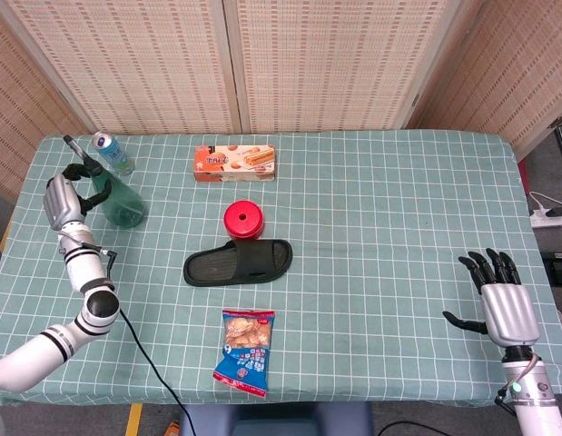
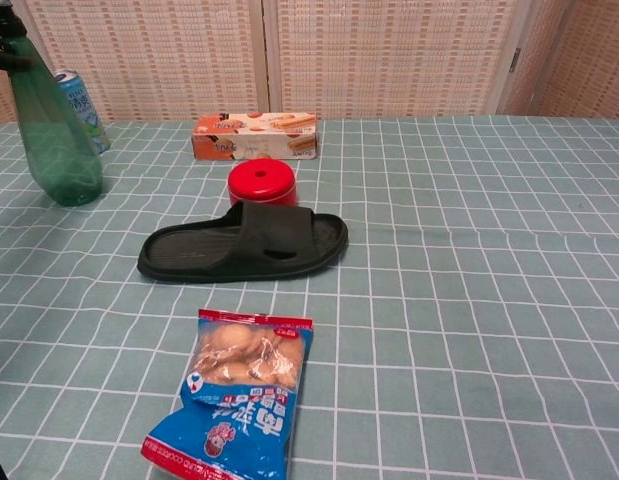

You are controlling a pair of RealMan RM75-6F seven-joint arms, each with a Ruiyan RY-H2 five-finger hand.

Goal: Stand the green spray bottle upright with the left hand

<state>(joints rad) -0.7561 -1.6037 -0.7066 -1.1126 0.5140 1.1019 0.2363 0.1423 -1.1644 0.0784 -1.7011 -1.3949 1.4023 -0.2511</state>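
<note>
The green spray bottle [image 1: 120,202] stands close to upright at the far left of the table, its base on the cloth and its black trigger head leaning toward my left hand [image 1: 61,200]. That hand grips the bottle at the neck. In the chest view the bottle [image 2: 55,135] rises at the left edge with its top cut off by the frame, and the hand itself is barely visible there. My right hand [image 1: 506,309] rests at the near right corner with fingers spread, holding nothing.
A blue drink can [image 1: 109,151] stands just behind the bottle. A biscuit box [image 1: 233,163], a red round container [image 1: 243,220], a black slipper [image 1: 237,262] and a blue snack bag [image 1: 245,351] line the table's middle. A black cable [image 1: 149,345] trails from my left arm.
</note>
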